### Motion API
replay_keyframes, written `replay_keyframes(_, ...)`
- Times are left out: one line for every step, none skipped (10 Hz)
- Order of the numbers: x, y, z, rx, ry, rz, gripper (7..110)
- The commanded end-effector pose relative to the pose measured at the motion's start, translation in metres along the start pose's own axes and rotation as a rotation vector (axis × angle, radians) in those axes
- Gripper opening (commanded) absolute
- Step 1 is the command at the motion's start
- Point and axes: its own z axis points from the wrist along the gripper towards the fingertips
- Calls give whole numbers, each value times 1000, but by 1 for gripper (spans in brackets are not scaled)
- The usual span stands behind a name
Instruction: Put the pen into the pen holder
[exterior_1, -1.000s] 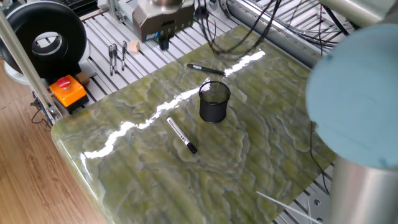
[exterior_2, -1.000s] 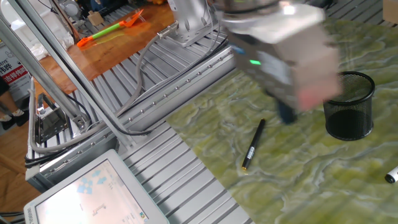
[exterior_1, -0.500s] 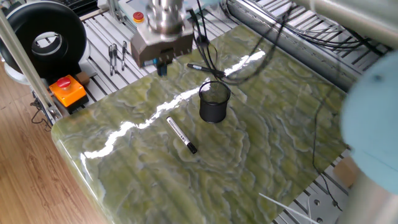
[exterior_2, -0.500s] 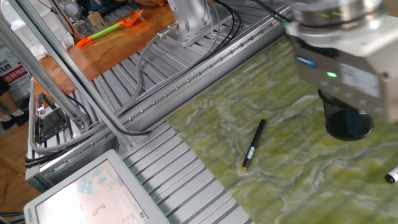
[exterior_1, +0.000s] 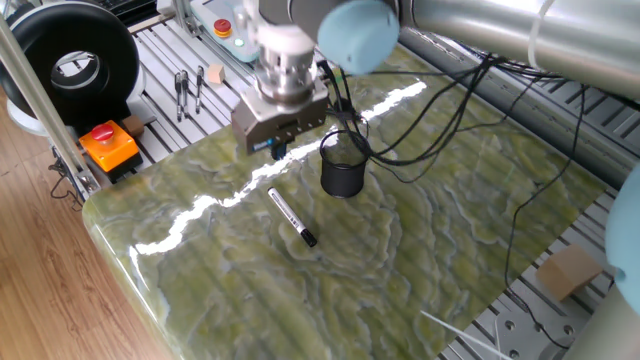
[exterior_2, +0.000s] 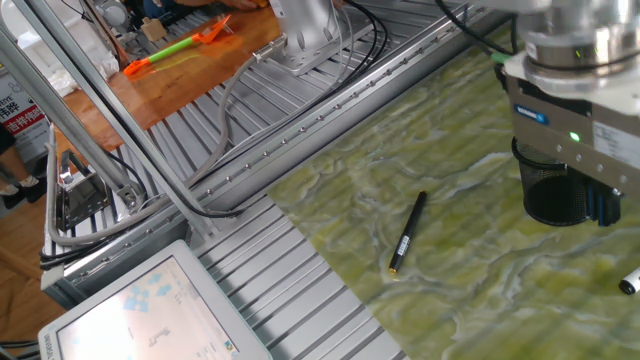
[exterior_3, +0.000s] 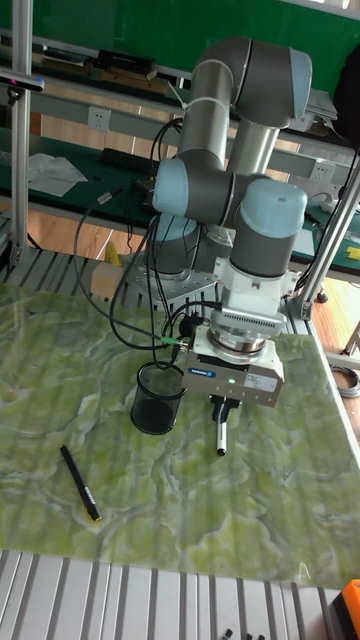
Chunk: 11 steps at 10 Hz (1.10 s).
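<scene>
The pen (exterior_1: 292, 217) lies flat on the green marble table, white barrel with its black cap toward the front; it also shows as pen (exterior_3: 221, 432) and as a tip, pen (exterior_2: 630, 285). The pen holder (exterior_1: 343, 166), a black mesh cup, stands upright behind it, also seen as pen holder (exterior_2: 560, 196) and pen holder (exterior_3: 160, 398). My gripper (exterior_1: 277, 152) hangs above the table to the left of the holder and behind the pen, touching neither. In the tall view the gripper (exterior_3: 223, 405) is just above the pen's far end. Its fingers (exterior_2: 592, 205) stand close together, holding nothing.
A thin dark pen (exterior_2: 407, 233) lies on the table behind the holder, also seen as dark pen (exterior_3: 80, 482). Loose black cables (exterior_1: 430, 110) trail over the table's back. An orange box with a red button (exterior_1: 108, 145) sits off the left edge.
</scene>
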Motion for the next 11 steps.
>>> replay_keyframes(9,-11,19,31,-2,-9,7)
replay_keyframes(10,-9,19,27,0,-11,7)
replay_keyframes(10,-9,19,28,0,-13,7)
replay_keyframes(10,-10,21,28,0,-16,7)
replay_keyframes(10,-9,23,25,0,-17,7)
replay_keyframes(10,-9,23,27,0,-16,7)
replay_keyframes(10,-9,23,27,0,-16,7)
replay_keyframes(11,-9,23,28,1,-16,7)
replay_keyframes(11,-10,23,30,3,-16,7)
replay_keyframes(8,-11,21,39,-3,-18,7)
replay_keyframes(4,-19,21,69,-17,-23,7)
